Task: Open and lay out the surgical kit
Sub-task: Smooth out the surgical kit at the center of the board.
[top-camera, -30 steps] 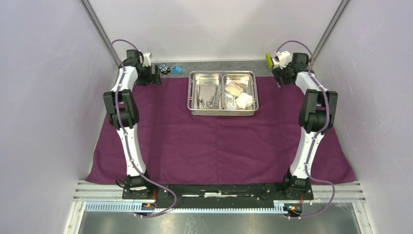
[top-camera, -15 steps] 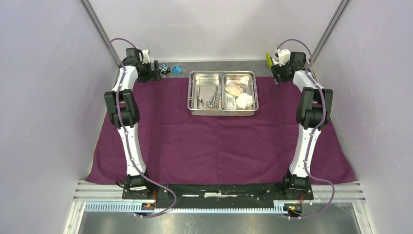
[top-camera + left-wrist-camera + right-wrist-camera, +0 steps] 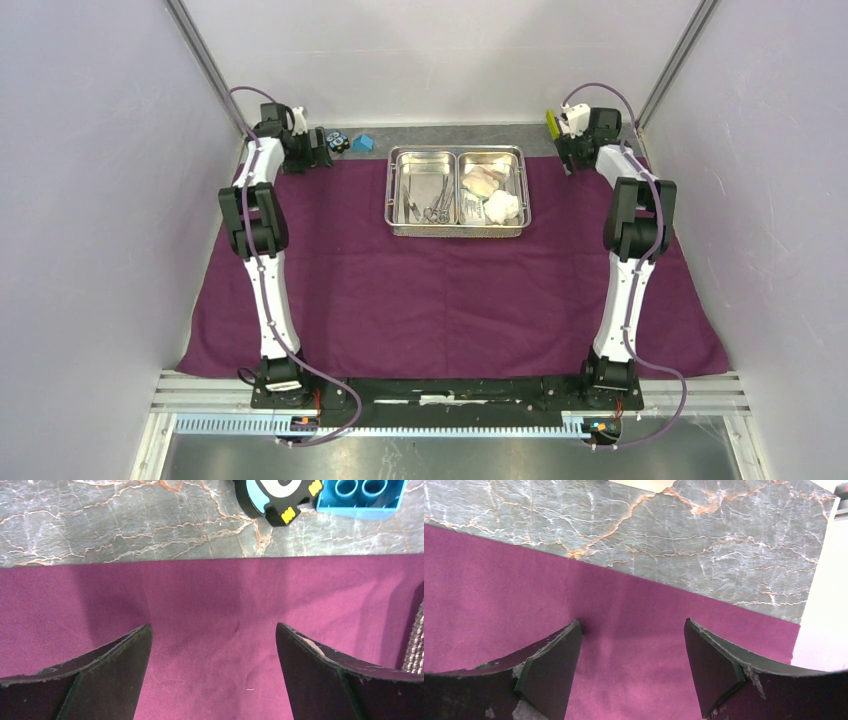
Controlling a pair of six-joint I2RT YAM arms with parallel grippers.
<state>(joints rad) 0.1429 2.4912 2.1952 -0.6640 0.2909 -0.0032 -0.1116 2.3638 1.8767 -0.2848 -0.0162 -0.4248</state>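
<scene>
The purple cloth wrap (image 3: pixel 440 290) lies spread flat over the table. The two-compartment steel tray (image 3: pixel 458 152) stands on it at the back middle. Its left half holds slim metal forceps and tweezers (image 3: pixel 432 205). Its right half holds white gauze wads (image 3: pixel 500 207) and a white sealed packet (image 3: pixel 473 208). My left gripper (image 3: pixel 318 158) is open just above the cloth's back left corner (image 3: pixel 215 645). My right gripper (image 3: pixel 570 160) is open just above the cloth's back right corner (image 3: pixel 629 645). Neither holds anything.
A small black-and-blue toy (image 3: pixel 338 141) and a blue block (image 3: pixel 363 143) lie on the grey marbled table top (image 3: pixel 125 525) just beyond the cloth's back edge, by my left gripper. A yellow-green thing (image 3: pixel 551 124) stands behind my right gripper. Side walls stand close.
Both arms have reached a little farther back toward the cloth's back corners. The right gripper moved back and slightly left. The tray and its contents have not moved.
</scene>
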